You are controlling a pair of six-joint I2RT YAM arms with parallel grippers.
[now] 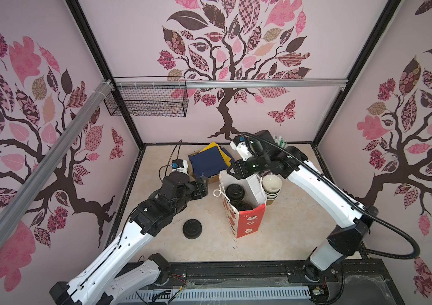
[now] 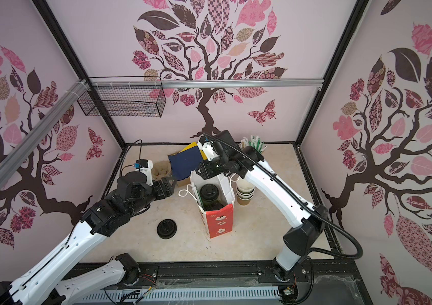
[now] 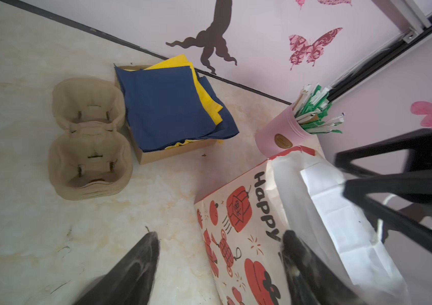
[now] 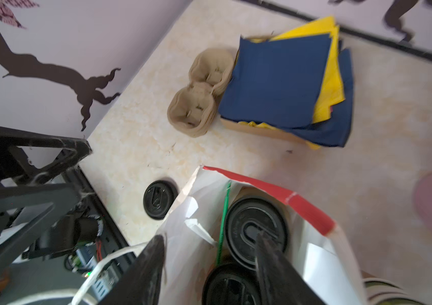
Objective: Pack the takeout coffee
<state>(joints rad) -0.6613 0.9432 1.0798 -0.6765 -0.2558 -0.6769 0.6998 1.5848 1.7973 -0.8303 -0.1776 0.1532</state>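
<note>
The takeout coffee is two cups with black sip lids, both standing inside the red and white paper bag [image 1: 249,221]. One lid [image 1: 235,192] sits farther back and the second lid [image 1: 242,206] nearer the front; the right wrist view shows them as a far lid [image 4: 255,229] and a near lid [image 4: 230,285]. My right gripper [image 4: 209,236] is open over the bag's far rim, with one finger above a lid and the white bag wall between its fingers. My left gripper [image 3: 221,235] is open beside the bag's printed left side [image 3: 238,211], holding nothing.
A loose black lid [image 1: 192,229] lies on the table left of the bag. Nested lidless cups [image 1: 271,187] stand right of it. Behind are pulp cup carriers [image 3: 88,137], a box of blue and yellow napkins [image 3: 170,111] and a pink cup of stirrers [image 3: 279,134].
</note>
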